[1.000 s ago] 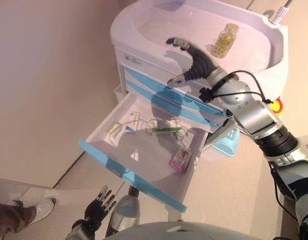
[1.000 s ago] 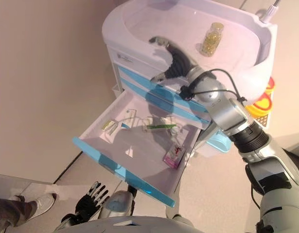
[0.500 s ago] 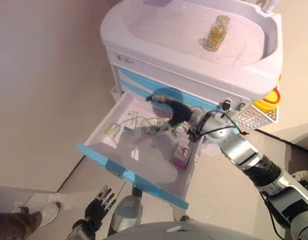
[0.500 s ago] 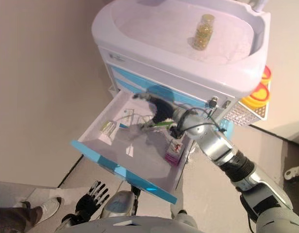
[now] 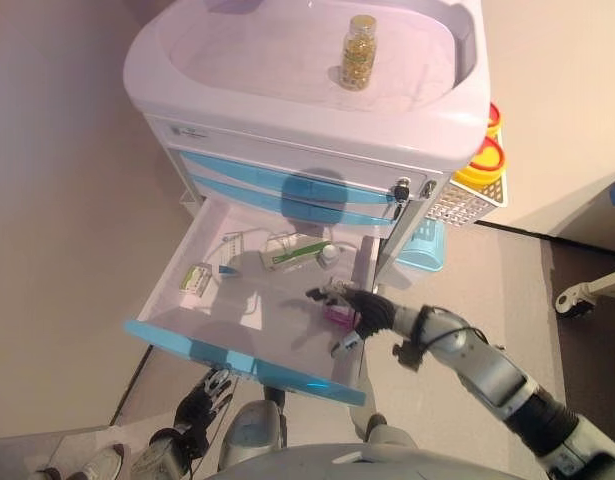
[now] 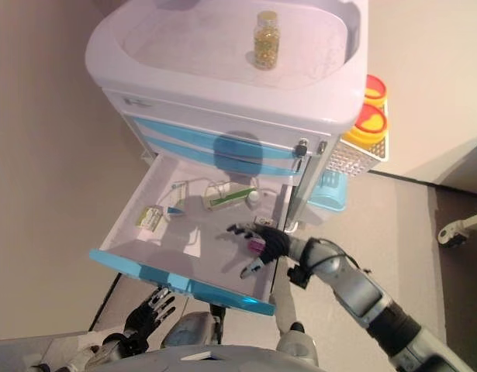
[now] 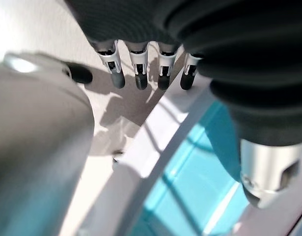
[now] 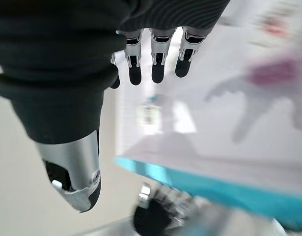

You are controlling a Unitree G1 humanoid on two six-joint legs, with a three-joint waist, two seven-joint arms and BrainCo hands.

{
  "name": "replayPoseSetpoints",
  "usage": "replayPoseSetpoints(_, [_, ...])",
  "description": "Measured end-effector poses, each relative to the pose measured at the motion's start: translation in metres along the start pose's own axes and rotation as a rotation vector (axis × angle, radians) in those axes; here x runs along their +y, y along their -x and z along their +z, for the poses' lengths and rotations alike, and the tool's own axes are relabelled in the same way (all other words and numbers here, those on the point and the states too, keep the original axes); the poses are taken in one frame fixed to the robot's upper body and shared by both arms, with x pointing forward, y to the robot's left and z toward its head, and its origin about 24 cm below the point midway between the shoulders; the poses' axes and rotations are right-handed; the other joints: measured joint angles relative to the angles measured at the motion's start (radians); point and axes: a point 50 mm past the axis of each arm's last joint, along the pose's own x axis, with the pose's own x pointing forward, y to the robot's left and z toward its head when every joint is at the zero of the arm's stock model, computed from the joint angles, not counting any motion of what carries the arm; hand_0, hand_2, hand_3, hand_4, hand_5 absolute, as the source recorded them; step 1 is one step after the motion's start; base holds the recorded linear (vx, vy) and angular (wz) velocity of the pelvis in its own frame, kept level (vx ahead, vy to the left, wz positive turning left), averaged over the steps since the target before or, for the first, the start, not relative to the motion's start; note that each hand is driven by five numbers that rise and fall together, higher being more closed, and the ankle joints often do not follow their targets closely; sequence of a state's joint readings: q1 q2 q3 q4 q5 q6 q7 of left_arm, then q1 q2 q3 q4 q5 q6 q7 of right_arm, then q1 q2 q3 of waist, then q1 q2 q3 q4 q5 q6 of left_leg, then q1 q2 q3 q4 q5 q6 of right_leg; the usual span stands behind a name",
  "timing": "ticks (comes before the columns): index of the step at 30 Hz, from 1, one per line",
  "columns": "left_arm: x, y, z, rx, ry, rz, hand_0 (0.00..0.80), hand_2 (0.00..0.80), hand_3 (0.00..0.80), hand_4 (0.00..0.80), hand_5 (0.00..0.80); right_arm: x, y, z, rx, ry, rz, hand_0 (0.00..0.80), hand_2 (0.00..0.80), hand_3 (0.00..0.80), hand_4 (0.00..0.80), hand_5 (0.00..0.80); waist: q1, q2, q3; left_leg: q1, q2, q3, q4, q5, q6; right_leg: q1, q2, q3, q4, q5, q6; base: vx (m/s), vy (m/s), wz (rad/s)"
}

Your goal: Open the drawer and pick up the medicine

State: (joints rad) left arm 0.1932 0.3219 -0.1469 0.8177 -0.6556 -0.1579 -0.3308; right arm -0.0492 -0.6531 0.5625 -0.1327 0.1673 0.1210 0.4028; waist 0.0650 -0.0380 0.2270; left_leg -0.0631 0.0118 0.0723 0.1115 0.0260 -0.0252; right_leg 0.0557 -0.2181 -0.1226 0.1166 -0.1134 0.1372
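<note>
We hold our right robot hand (image 5: 362, 312), fingers spread apart, right over the pink medicine box (image 5: 339, 316) in the open drawer (image 5: 249, 358); the box peeks out at its nine o'clock.

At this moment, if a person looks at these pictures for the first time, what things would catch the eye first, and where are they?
The open drawer with its blue front stands out, pulled from the white cart. The right hand, fingers open, hovers over a pink medicine box at the drawer's right side. A bottle of yellow capsules stands upright on the cart's top, and the left hand hangs low below the drawer front.
</note>
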Motion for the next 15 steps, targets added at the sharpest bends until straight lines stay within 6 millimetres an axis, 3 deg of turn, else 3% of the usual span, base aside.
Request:
replayPoseSetpoints(5, [0.009,0.002,0.003,0.055,-0.233,0.038,0.0,0.0,0.0,0.0,0.0,0.006,0.024,-0.029,0.058,-0.122,-0.031,0.0,0.0,0.0,0.0,0.0,-0.053,0.002,0.0,0.028,0.009,0.019,-0.035,0.013,-0.006,-0.006,0.004,0.023,0.002,0.0,0.0,-0.001,-0.029,-0.15])
replayPoseSetpoints(9, [0.015,0.001,0.002,0.126,-0.496,0.071,0.0,0.0,0.0,0.0,0.0,-0.001,0.038,-0.028,-0.019,-0.226,-0.015,0.0,0.0,0.0,0.0,0.0,-0.104,0.006,-0.001,0.036,0.023,0.052,-0.058,0.024,-0.01,-0.034,0.012,0.049,0.007,0.004,0.004,0.001,-0.033,-0.27])
replayPoseSetpoints(15, [0.013,-0.008,0.007,0.196,-1.034,0.053,0.0,0.0,0.0,0.0,0.0,-0.004,0.055,-0.027,-0.107,-0.394,0.236,0.0,0.0,0.0,0.0,0.0,-0.161,0.019,0.007,0.045,0.038,0.093,-0.073,0.028,-0.019,-0.068,0.026,0.084,0.006,0.021,0.005,-0.022,-0.033,-0.29])
